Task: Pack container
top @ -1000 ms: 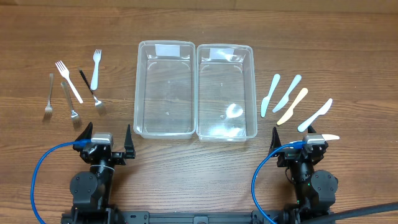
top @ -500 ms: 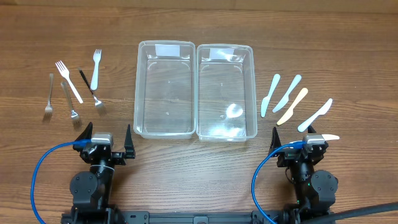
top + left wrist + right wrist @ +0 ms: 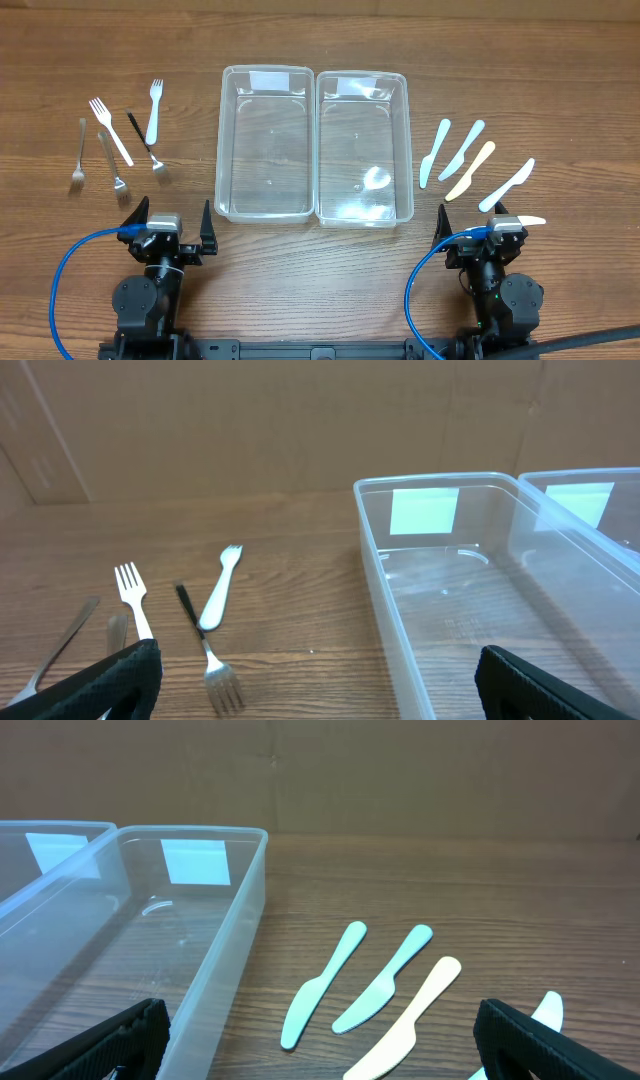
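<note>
Two clear containers on a wooden table (image 3: 320, 50), cutlery at both sides, both grippers spread wide and holding nothing.
The left container (image 3: 265, 150) and the right container (image 3: 363, 150) are rectangular tubs of thin transparent plastic with rounded corners, and their long walls touch at the middle of the table. The left gripper (image 3: 172, 213) stands near the left container's near left corner, its black fingers well apart. Beyond it lie two white plastic forks (image 3: 154, 112), two slim metal forks (image 3: 113, 160) and a fork with a black handle (image 3: 146, 145). The right gripper (image 3: 474, 220) stands near the right container's near right corner. Beyond it lie flat plastic knives: two pale blue knives (image 3: 434, 152), a cream knife (image 3: 470, 170) and a white knife (image 3: 506, 185).
</note>
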